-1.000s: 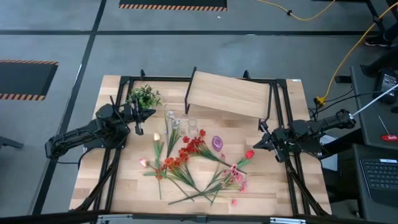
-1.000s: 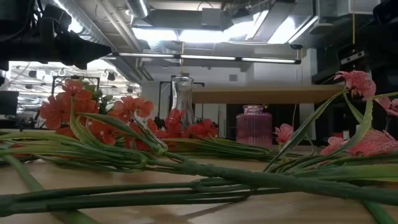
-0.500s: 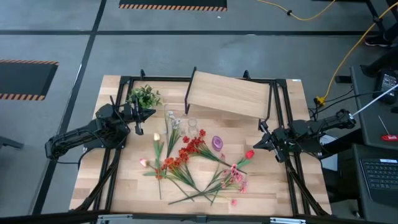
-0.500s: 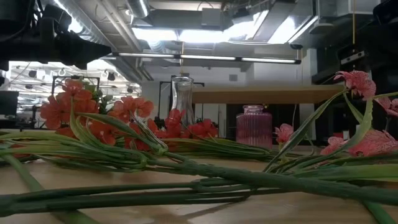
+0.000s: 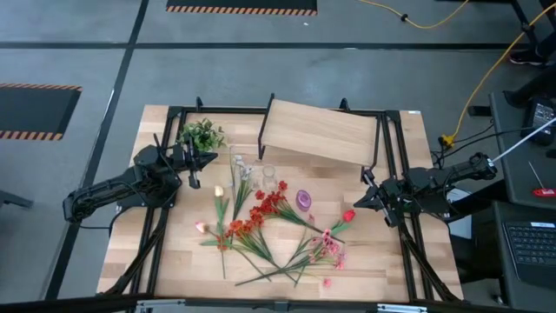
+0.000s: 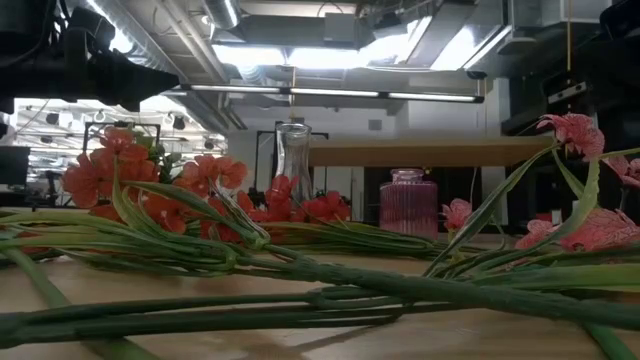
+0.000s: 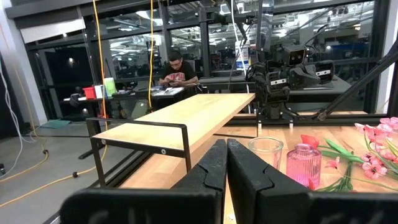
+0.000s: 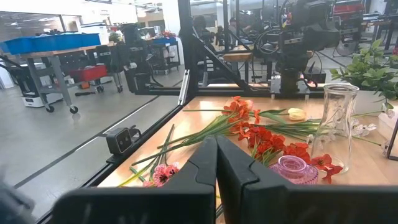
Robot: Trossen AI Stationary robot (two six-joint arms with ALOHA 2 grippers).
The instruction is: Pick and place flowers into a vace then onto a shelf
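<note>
Flowers [image 5: 269,228] lie scattered across the counter [image 5: 391,261] before the shelf [image 5: 320,132]. Both arms wait at its sides, left gripper [image 5: 211,157] and right gripper [image 5: 364,180] jaws pressed together

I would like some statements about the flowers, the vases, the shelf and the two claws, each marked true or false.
1. The flowers lie loose on the table. True.
2. The left claw is shut on a flower stem. False: it is shut but holds nothing, resting beside the green leafy tuft.
3. The shelf has nothing standing on its board. True.
4. The pink jar already holds several flowers. False: no stem stands in it.
5. The right claw is wide open above the flowers. False: it is shut, at the table's right side, apart from them.
6. The clear glass vase stands upright. True.
</note>
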